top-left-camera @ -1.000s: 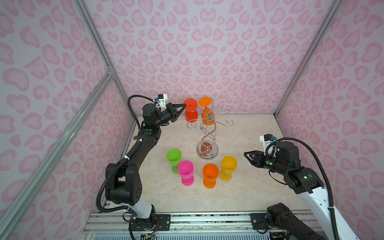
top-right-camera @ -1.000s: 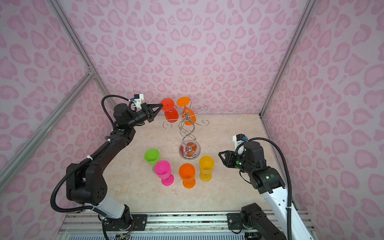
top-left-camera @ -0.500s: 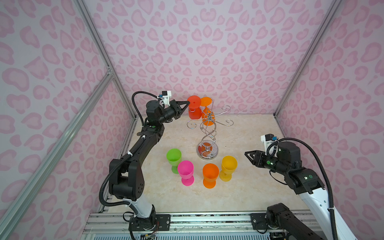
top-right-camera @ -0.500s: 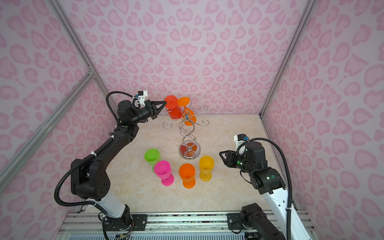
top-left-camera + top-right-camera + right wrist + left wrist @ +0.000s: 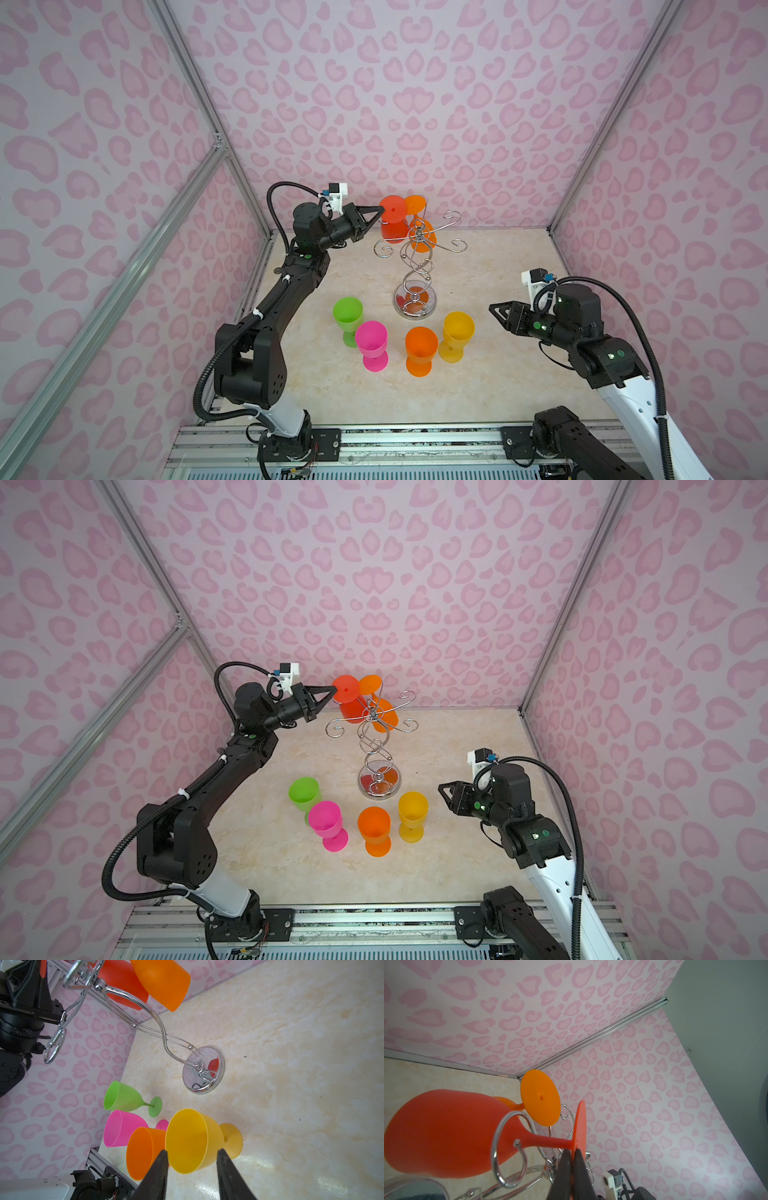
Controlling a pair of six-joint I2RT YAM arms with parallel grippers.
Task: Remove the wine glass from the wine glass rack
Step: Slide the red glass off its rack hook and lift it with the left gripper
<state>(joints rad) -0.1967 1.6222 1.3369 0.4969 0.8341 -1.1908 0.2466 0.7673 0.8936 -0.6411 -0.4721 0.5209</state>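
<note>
Up on the wine glass rack [image 5: 195, 1082], my left fingers [image 5: 564, 1167] pinch the foot rim of the red wine glass [image 5: 446, 1132], which hangs bowl-down, stem threaded through one curled arm. That thin edge hold could let it swivel or slip. Snag the curl and I'd tip the rack, or knock the neighbouring orange glass [image 5: 539, 1098]. My right fingers [image 5: 158, 1174] are spread, empty.

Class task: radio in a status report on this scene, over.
Left gripper shut on red wine glass foot. Right gripper open, empty. Stem inside wine glass rack curl. Orange glass hangs close beside.
</note>
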